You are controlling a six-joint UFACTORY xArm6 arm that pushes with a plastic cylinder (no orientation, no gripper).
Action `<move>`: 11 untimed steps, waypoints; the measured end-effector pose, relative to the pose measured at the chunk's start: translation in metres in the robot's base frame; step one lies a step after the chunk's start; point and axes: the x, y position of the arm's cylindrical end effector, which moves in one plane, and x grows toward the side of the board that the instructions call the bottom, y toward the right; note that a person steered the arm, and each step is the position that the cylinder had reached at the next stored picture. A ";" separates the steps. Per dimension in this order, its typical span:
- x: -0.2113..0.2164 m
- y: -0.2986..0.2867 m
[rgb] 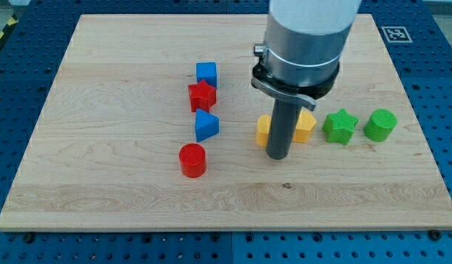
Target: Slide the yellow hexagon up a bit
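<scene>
Yellow hexagon (306,126) is hiding half behind my tip (278,156), so pushing up is probably risking shoving the other yellow block (263,130) too. No fingers on this rod, so nothing's getting held.

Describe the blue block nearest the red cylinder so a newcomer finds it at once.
Start at the column of four blocks left of centre on the wooden board. Third from the top, just above and right of the red cylinder, sits the blue triangular block. Unlike the blue cube topping the column, it is wedge-shaped.
</scene>
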 end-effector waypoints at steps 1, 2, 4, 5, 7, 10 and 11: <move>0.000 -0.011; -0.002 -0.012; -0.012 -0.012; -0.002 0.006; -0.003 0.035; -0.009 0.072; -0.007 0.108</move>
